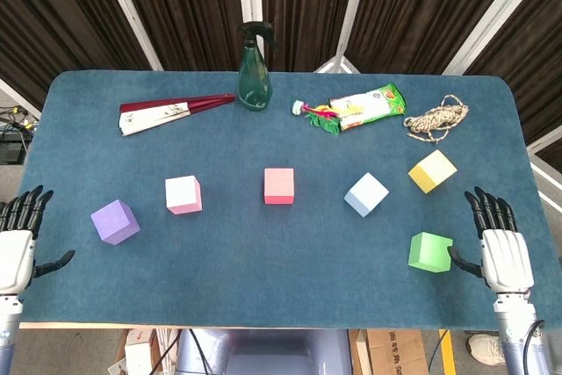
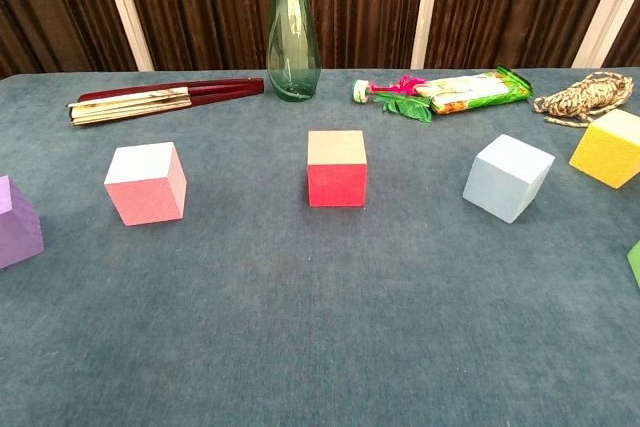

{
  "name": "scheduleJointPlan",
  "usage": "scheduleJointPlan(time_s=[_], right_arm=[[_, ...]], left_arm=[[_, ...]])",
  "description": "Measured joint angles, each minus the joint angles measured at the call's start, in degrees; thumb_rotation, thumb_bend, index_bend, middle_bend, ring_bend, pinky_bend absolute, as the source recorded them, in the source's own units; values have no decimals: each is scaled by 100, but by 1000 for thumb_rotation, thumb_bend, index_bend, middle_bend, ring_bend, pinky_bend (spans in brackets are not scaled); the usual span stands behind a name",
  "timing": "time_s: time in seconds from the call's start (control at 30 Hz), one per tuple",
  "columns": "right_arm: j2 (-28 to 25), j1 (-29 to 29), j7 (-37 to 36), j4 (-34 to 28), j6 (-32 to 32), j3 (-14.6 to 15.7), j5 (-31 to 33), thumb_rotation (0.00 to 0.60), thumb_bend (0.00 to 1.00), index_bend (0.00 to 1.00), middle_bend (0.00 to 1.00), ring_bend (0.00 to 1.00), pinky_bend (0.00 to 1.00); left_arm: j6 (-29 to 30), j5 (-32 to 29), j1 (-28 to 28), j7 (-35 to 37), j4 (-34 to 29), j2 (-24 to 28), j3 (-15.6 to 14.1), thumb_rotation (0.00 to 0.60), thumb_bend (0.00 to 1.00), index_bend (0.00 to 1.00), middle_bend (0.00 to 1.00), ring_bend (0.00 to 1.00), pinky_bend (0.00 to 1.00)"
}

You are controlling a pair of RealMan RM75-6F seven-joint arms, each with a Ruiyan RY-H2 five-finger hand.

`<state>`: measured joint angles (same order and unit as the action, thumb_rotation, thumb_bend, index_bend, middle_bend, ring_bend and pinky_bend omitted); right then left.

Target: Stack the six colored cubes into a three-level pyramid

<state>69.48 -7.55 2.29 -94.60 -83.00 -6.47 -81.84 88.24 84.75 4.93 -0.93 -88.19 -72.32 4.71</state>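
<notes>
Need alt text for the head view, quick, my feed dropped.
Six cubes lie apart, unstacked, on the blue table: purple, pink, red, pale blue, yellow, green. Both robot hands rest open at its edges.

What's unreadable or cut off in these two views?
- Green cube: chest view shows only a sliver at the right edge.
- Purple cube: cropped by the chest view's left edge.
- Spray bottle: its top is cut off by the chest view's upper edge.
- Left hand and right hand: head view only; chest view shows neither.
- Snack packet: print too small to read.
</notes>
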Motion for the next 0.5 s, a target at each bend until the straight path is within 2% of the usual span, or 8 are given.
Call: scheduleJointPlan(time_s=[0.5], right_arm=[[-42,-15,-110,-24,73,19,9,600,266,0,0,0,0]], left_arm=[[-131,-108,13,-74,-99,19,-18,600,6,0,0,0,0]])
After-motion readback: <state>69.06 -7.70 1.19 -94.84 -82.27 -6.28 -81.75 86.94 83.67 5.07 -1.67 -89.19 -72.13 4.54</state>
